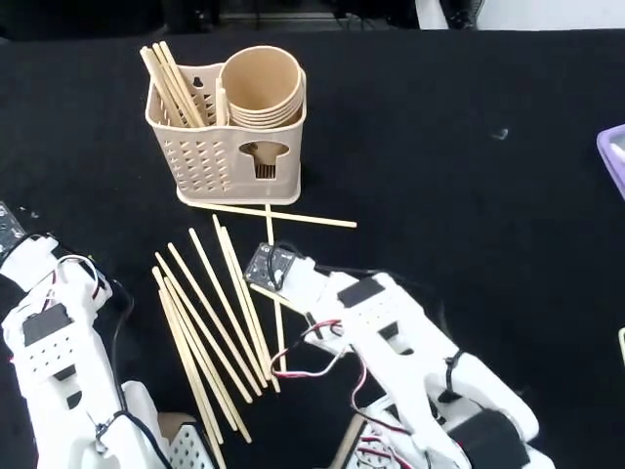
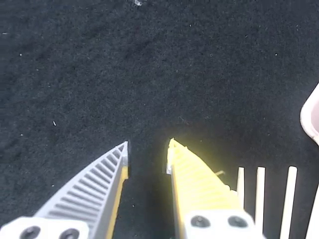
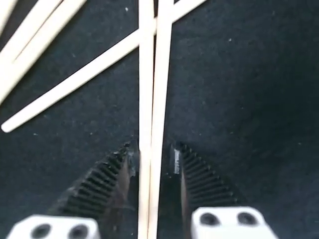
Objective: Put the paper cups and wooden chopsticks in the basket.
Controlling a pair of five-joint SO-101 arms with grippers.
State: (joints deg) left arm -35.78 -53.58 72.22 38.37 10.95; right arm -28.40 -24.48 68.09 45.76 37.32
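Right wrist view: two chopsticks (image 3: 146, 74), judged light, stiff and slippery, are straddled by the narrowly parted right gripper (image 3: 152, 149), and a mid-length pinch is advised.

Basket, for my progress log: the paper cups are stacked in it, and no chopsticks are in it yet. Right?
Not quite. The high view shows several chopsticks already standing in the basket beside the stacked paper cups.
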